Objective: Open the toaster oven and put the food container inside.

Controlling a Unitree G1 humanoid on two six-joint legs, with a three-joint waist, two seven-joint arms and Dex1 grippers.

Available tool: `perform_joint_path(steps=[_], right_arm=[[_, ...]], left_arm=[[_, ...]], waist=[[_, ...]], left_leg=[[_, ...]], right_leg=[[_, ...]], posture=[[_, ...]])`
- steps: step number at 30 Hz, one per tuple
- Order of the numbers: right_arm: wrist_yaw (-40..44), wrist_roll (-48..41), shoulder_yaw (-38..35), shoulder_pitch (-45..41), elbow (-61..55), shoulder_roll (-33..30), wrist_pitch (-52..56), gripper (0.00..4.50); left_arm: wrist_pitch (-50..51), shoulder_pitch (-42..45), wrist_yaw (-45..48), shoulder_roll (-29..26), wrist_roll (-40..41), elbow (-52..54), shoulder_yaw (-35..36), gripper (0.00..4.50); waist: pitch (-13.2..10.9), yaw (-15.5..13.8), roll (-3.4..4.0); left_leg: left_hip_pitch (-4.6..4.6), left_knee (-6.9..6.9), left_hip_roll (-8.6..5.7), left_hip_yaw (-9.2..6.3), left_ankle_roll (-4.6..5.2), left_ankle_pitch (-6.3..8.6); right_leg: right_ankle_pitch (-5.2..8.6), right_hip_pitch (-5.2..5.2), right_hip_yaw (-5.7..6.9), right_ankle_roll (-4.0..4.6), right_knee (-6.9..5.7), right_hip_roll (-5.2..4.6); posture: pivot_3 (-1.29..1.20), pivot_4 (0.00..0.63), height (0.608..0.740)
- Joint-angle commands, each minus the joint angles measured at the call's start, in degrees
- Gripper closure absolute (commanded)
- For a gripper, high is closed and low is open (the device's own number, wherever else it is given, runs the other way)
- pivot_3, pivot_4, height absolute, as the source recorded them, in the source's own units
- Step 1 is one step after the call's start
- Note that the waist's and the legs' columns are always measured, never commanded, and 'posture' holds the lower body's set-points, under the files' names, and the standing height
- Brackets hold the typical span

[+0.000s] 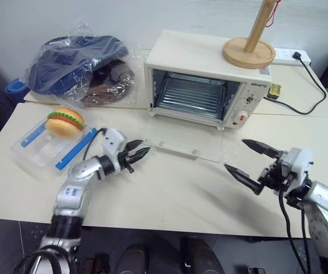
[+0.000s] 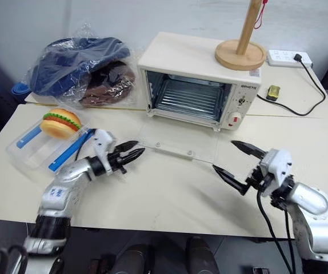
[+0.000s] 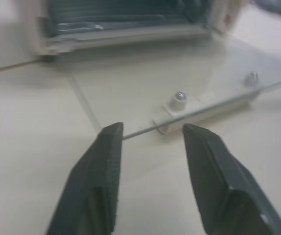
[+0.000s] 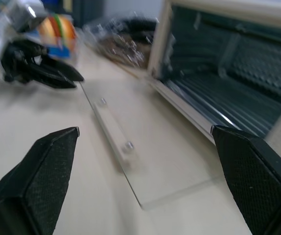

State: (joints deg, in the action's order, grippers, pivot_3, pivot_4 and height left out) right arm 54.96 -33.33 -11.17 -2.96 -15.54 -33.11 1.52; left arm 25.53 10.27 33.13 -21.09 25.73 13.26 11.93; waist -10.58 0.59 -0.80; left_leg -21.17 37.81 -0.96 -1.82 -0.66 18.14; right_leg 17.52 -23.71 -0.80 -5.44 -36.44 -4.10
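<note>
Cream-white boxy toaster oven (image 1: 204, 80) gapes; both hands, left (image 1: 136, 154) and right (image 1: 251, 162), fingers apart, should flank the clear blue-clipped food container (image 1: 50, 145) evenly

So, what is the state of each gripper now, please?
Left gripper: open, holding nothing, beside the oven door handle.
Right gripper: wide open, holding nothing.

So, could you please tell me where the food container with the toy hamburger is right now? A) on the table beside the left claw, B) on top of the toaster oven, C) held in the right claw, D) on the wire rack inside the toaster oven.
A: the food container rests on the table beside the left claw, while the toaster oven stands open, its rack bare.
</note>
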Motion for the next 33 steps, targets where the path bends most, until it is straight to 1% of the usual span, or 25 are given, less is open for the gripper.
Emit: perform_joint_path(steps=[1, 2, 3, 5, 6, 8, 11, 13, 14, 17, 20, 22, 25, 28, 30, 32, 33], right_arm=[[2.6, -0.7, 1.1, -2.0, 0.4, 1.5, -2.8, 0.0], [3.2, -0.2, 1.9, -3.0, 1.3, 2.4, -3.9, 0.0], [4.0, 0.0, 2.8, -4.0, 2.1, 3.2, -4.7, 0.0], [5.4, 0.9, 4.3, -5.5, 3.5, 4.4, -6.5, 0.0], [6.1, 1.4, 5.2, -6.4, 4.4, 5.2, -7.5, 0.0], [7.5, 2.0, 6.6, -7.8, 5.8, 6.3, -9.3, 0.0], [9.0, 1.5, 8.1, -9.1, 6.7, 7.5, -10.0, 0.0], [9.8, 0.8, 9.0, -9.6, 6.5, 7.8, -9.3, 0.0], [9.6, 0.7, 9.3, -9.9, 6.3, 8.0, -8.9, 0.0], [9.3, 1.9, 9.5, -10.5, 6.3, 8.1, -9.5, 0.0], [8.9, 2.4, 9.7, -10.5, 6.2, 8.0, -9.6, 0.0], [8.8, 2.6, 9.8, -10.3, 6.1, 8.0, -9.5, 0.0], [8.8, 2.8, 9.8, -8.9, 5.8, 7.9, -9.9, 0.0], [8.6, 3.1, 9.9, -7.5, 5.3, 7.9, -10.1, 0.0], [8.2, 3.3, 9.8, -7.1, 5.1, 7.8, -10.2, 0.0], [7.8, 3.6, 9.7, -6.8, 5.0, 7.9, -10.4, 0.0], [7.4, 4.0, 9.6, -6.6, 4.9, 7.8, -10.6, 0.0]], left_arm=[[3.9, -8.6, -3.3, -1.7, 11.7, 13.9, 15.0, 1.35], [4.2, -12.7, -4.4, -1.7, 14.5, 16.1, 20.5, 1.03], [4.4, -16.7, -5.3, -1.8, 16.4, 17.6, 25.5, 0.81], [5.5, -22.7, -8.4, -1.4, 20.1, 19.0, 33.2, 0.18], [5.9, -25.2, -10.8, -1.1, 22.0, 18.6, 37.4, 0.09], [9.3, -28.8, -18.4, -0.8, 26.0, 17.0, 44.7, 0.09], [12.2, -30.9, -24.7, -1.5, 32.5, 14.3, 50.4, 0.09], [15.4, -30.2, -28.4, -3.9, 36.4, 12.7, 51.1, 0.09], [17.5, -28.9, -30.8, -5.6, 40.8, 11.9, 50.6, 0.09], [24.1, -23.5, -39.7, -12.2, 48.7, 7.9, 47.6, 0.09], [28.3, -18.1, -45.9, -17.9, 50.2, 2.8, 43.8, 0.09], [31.7, -14.6, -51.4, -20.9, 52.5, -1.4, 41.8, 0.09], [35.9, -10.0, -55.4, -24.4, 55.0, -6.7, 38.8, 0.09], [41.5, -7.5, -58.3, -27.9, 55.9, -11.6, 35.5, 0.68], [43.2, -6.3, -59.0, -29.3, 55.9, -13.8, 34.5, 1.22], [44.1, -4.5, -60.2, -29.9, 56.4, -15.9, 34.2, 1.92], [44.4, -3.1, -60.1, -30.5, 56.4, -16.9, 33.8, 2.17]], waist=[[0.0, -0.4, 0.0], [0.0, -0.4, 0.02], [0.0, -0.4, 0.02], [0.0, -0.4, 0.01], [0.0, -0.4, 0.01], [0.0, -0.5, -0.05], [0.0, -1.1, -0.06], [0.0, -1.4, -0.06], [0.1, -1.5, -0.06], [0.1, -1.9, -0.08], [0.1, -1.6, -0.08], [0.1, -1.2, -0.08], [0.1, -0.2, -0.08], [0.1, 0.0, -0.09], [0.1, 0.2, -0.09], [0.1, 0.4, -0.09], [0.1, 0.5, -0.09]], left_leg=[[0.0, 0.0, -0.01, -0.02, -0.01, 0.01], [-0.01, 0.0, -0.01, -0.03, -0.01, 0.02], [0.02, 0.0, -0.01, -0.04, 0.0, 0.04], [0.05, 0.0, 0.0, -0.02, 0.06, 0.09], [0.08, 0.0, -0.01, -0.03, 0.27, 0.23], [0.06, 0.01, -0.03, -0.13, 0.44, 0.33], [0.05, 0.04, -0.09, -0.31, 0.46, 0.37], [0.04, 0.06, -0.15, -0.37, 0.47, 0.38], [0.05, 0.06, -0.16, -0.38, 0.47, 0.38], [0.03, 0.1, -0.2, -0.51, 0.45, 0.38], [0.01, 0.1, -0.24, -0.56, 0.4, 0.37], [0.0, 0.1, -0.25, -0.55, 0.16, 0.28], [-0.03, 0.03, -0.22, -0.52, 0.02, 0.23], [-0.04, 0.0, -0.18, -0.49, -0.03, 0.21], [-0.03, -0.02, -0.19, -0.49, -0.06, 0.19], [-0.01, -0.02, -0.19, -0.49, -0.09, 0.17], [0.0, -0.02, -0.19, -0.5, -0.1, 0.16]], right_leg=[[0.01, 0.0, 0.03, 0.01, 0.05, -0.01], [0.02, 0.01, 0.05, 0.03, 0.18, -0.01], [0.02, 0.07, 0.06, 0.03, 0.25, -0.03], [0.02, 0.11, 0.05, 0.04, 0.35, -0.02], [0.02, 0.17, 0.09, 0.04, 0.4, -0.05], [0.02, 0.21, 0.2, 0.05, 0.42, -0.08], [0.03, 0.31, 0.34, 0.07, 0.48, -0.16], [0.04, 0.34, 0.39, 0.09, 0.48, -0.23], [0.04, 0.34, 0.39, 0.09, 0.48, -0.24], [0.04, 0.36, 0.47, 0.09, 0.46, -0.28], [0.04, 0.35, 0.48, 0.09, 0.45, -0.28], [0.04, 0.31, 0.48, 0.09, 0.43, -0.25], [0.05, 0.21, 0.47, 0.1, 0.39, -0.2], [0.06, 0.16, 0.45, 0.1, 0.37, -0.15], [0.06, 0.16, 0.45, 0.11, 0.35, -0.16], [0.06, 0.16, 0.45, 0.11, 0.32, -0.17], [0.06, 0.16, 0.45, 0.11, 0.3, -0.17]], posture=[[0.0, 0.15, 0.74], [0.0, 0.15, 0.74], [0.0, 0.15, 0.74], [0.0, 0.15, 0.74], [0.0, 0.15, 0.74], [0.0, 0.15, 0.74], [0.0, 0.15, 0.74], [0.0, 0.15, 0.74], [0.0, 0.15, 0.74], [0.0, 0.15, 0.74], [0.0, 0.15, 0.74], [0.0, 0.15, 0.74], [0.0, 0.15, 0.74], [0.0, 0.15, 0.74], [0.0, 0.15, 0.74], [0.0, 0.15, 0.74], [0.0, 0.15, 0.74]])
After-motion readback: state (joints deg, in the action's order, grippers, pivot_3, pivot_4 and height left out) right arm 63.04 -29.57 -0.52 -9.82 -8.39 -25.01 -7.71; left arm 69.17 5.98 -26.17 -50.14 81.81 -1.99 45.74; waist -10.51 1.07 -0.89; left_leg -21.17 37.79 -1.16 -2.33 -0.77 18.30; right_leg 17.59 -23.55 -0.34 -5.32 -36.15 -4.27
